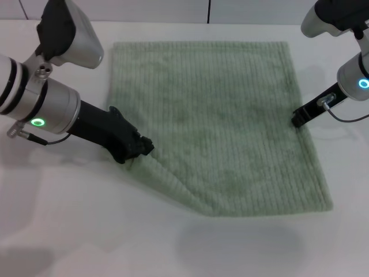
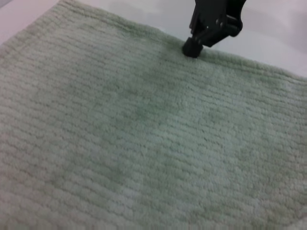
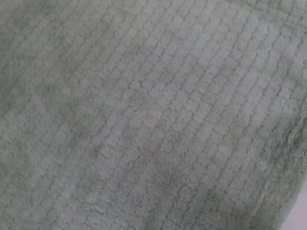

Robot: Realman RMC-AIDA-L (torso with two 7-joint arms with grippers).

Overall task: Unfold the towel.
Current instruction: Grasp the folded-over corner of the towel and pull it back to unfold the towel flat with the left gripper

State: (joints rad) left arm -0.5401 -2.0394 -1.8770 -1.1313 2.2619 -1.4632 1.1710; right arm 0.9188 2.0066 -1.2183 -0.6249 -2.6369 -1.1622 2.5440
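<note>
The pale sage-green towel lies spread on the white table, mostly flat. Its near left edge is drawn inward, and a raised crease runs from there to the near edge. My left gripper is at that left edge, raised a little above the table, shut on the towel's border. My right gripper is at the towel's right edge, its tips together on the hem. It also shows in the left wrist view, resting on the towel's far edge. The right wrist view shows only the towel's ribbed cloth.
The white table surrounds the towel, with bare surface in front and on both sides. A wall or panel runs along the far edge of the table. A cable hangs by my right wrist.
</note>
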